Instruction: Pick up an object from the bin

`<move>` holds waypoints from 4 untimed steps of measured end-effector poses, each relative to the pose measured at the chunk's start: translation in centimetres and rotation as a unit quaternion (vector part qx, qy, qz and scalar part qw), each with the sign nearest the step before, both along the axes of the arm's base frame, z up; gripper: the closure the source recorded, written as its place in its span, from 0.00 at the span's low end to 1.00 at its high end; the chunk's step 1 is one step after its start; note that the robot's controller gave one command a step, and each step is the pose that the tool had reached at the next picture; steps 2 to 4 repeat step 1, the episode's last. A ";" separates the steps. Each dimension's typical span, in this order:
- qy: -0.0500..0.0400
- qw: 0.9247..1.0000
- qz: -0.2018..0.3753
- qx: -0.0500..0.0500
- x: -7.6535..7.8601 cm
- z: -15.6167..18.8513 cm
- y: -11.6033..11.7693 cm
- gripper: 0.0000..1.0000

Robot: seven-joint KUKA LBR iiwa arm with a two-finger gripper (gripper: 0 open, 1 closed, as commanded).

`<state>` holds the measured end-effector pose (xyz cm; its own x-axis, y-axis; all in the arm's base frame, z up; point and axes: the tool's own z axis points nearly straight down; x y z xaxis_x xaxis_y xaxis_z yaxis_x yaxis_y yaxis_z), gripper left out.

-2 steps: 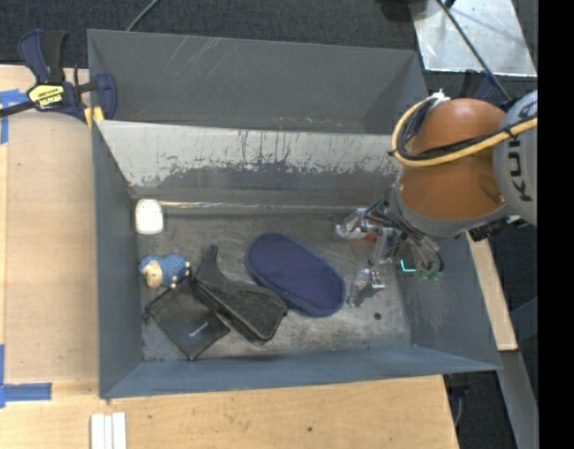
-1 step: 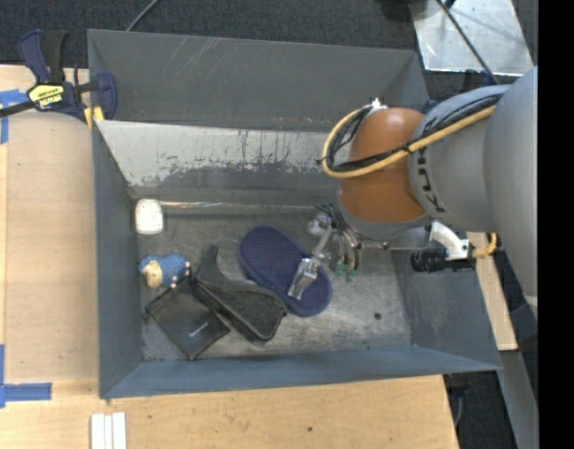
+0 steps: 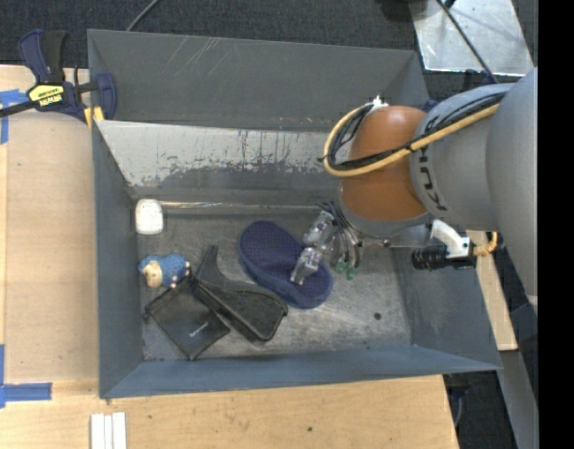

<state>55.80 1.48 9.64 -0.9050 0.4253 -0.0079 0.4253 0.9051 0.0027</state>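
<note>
Nearest me, front left of grey metal bin [image 3: 268, 92]: flat black square pouch [image 3: 189, 327], with long black rounded case [image 3: 245, 311] lying across its right corner, touching. Just behind them, small blue-and-tan round toy [image 3: 164, 269] near left wall. Mid-floor: dark blue oval fabric pad [image 3: 273, 255] (slipper-like, I can't be sure). I see gripper [image 3: 310, 258] low over pad's right half; released or clenched, I cannot tell. Farther back, small white rounded block [image 3: 150, 216] near left rear corner, well apart. Orange wrist cover [image 3: 380, 171] behind gripper, yellow-black cable looped round it.

Scuffed matt metal bin [image 3: 222, 157], blue cloth pad [image 3: 268, 251], matt black pouch [image 3: 245, 311].
</note>
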 end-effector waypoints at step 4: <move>-0.001 1.000 0.016 0.000 -1.6 12.1 -0.4 1.00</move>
